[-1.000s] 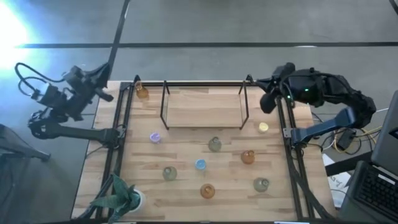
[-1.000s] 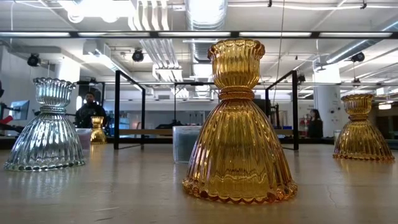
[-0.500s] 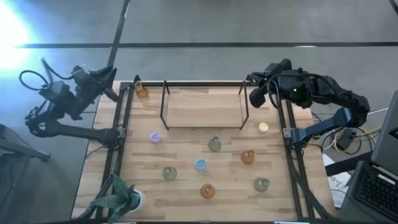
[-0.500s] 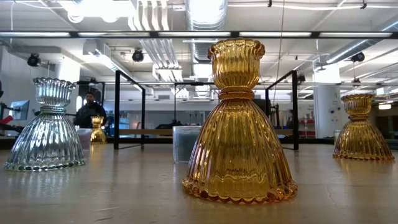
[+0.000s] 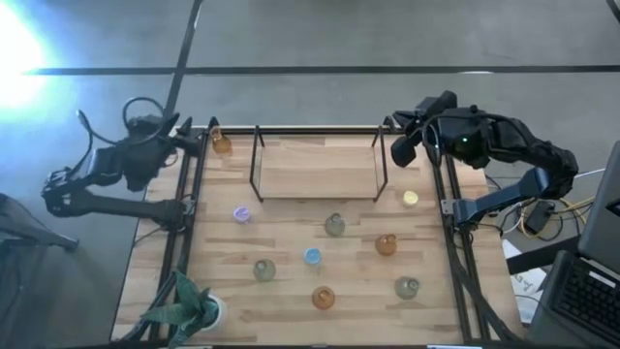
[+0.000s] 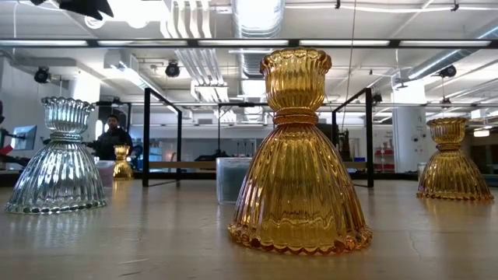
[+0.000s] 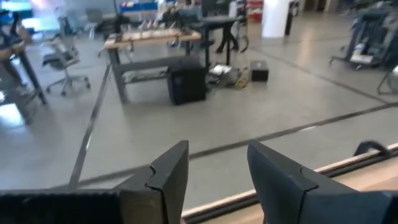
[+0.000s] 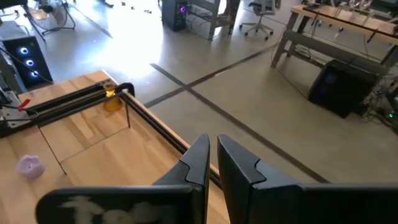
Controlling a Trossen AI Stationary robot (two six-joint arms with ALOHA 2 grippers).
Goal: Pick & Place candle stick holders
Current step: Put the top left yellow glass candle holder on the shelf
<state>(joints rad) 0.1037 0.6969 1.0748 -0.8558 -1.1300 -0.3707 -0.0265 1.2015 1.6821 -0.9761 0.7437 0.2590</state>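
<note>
Nine ribbed glass candle stick holders (image 5: 334,225), amber, grey-green, blue, purple and yellow, stand scattered upright across our wooden bench (image 5: 291,291). At its far corners, we judge our arms ready to reach: left end effector (image 7: 217,177) spread and empty, right end effector (image 8: 213,163) pressed together.

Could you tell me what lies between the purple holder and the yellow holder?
In the high view, a grey-green holder lies between the purple holder and yellow holder; the black wire rack stands just beyond.
</note>
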